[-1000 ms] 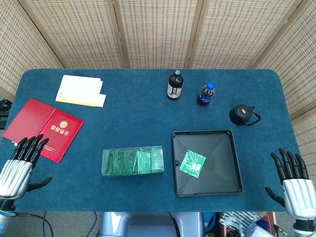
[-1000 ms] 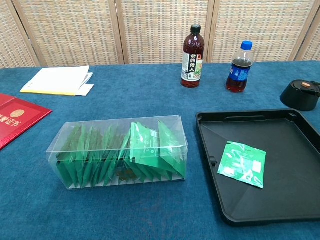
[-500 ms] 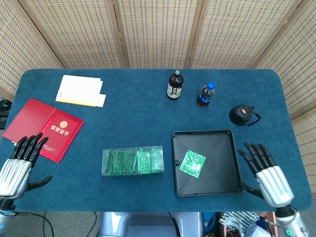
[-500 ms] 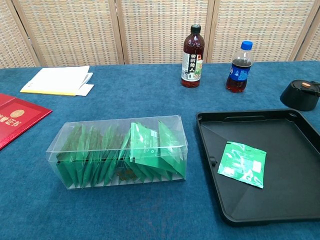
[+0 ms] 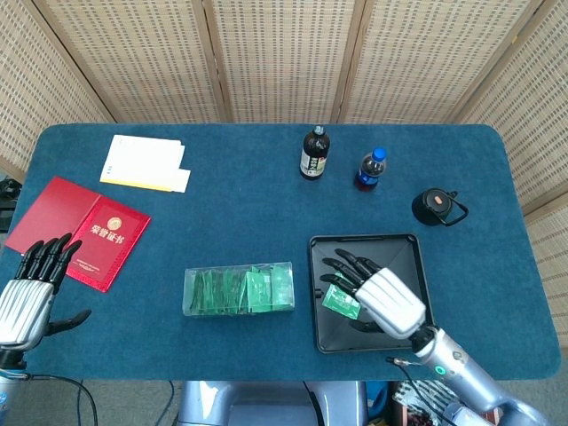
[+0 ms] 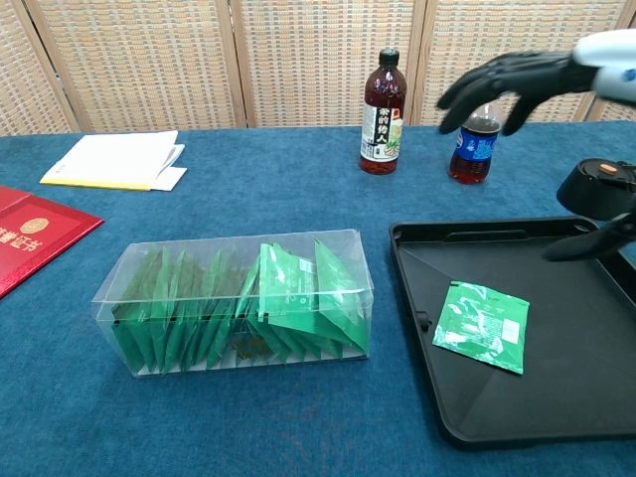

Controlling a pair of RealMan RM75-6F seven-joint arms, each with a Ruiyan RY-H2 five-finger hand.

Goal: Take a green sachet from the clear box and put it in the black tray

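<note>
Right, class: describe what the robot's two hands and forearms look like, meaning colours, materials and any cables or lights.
Both hands have black, segmented fingers and a ribbed, silver-white metallic back. The right hand joins a silver-grey rounded forearm that carries a small green light and a thin dark cable at the wrist. The left hand has the same black-and-silver build; its forearm is mostly out of frame.

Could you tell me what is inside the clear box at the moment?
The clear box holds a row of green sachets standing on edge. How many there are cannot be told, since they overlap.
</note>
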